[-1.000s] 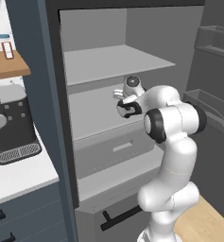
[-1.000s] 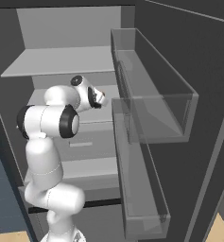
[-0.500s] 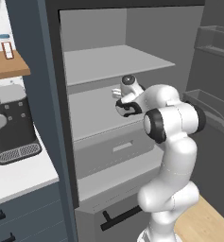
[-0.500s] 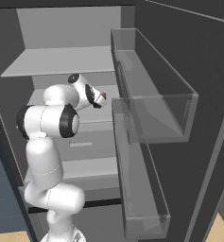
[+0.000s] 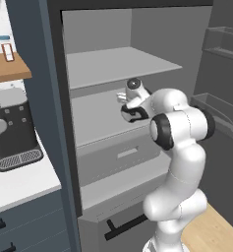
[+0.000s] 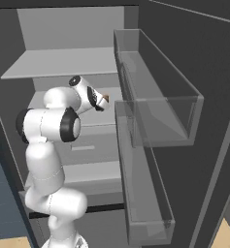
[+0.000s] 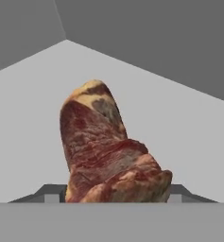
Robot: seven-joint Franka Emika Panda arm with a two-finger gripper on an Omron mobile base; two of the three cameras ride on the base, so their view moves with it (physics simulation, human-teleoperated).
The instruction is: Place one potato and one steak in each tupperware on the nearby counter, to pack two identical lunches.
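My gripper [image 7: 112, 193] is shut on a raw, red-brown marbled steak [image 7: 108, 151], which stands up between the two dark fingertips [image 7: 51, 194] over the grey fridge shelf [image 7: 179, 132]. From the base, my gripper [image 5: 123, 98] reaches into the open fridge above the middle shelf [image 5: 101, 120]. The steak's reddish tip [image 6: 105, 98] pokes out beyond the hand in the right base view. The white speckled counter [image 5: 19, 184] lies to the left of the fridge. The potato and the tupperware are out of view.
A black coffee machine [image 5: 12, 135] stands on the counter under a wooden shelf [image 5: 7, 69]. The fridge has an upper shelf [image 5: 118, 61], a drawer [image 5: 120, 155] below, and clear door bins [image 6: 157, 101] close on the right of the hand.
The jaws have closed from wide open onto the steak. The hand has shifted only slightly inside the fridge.
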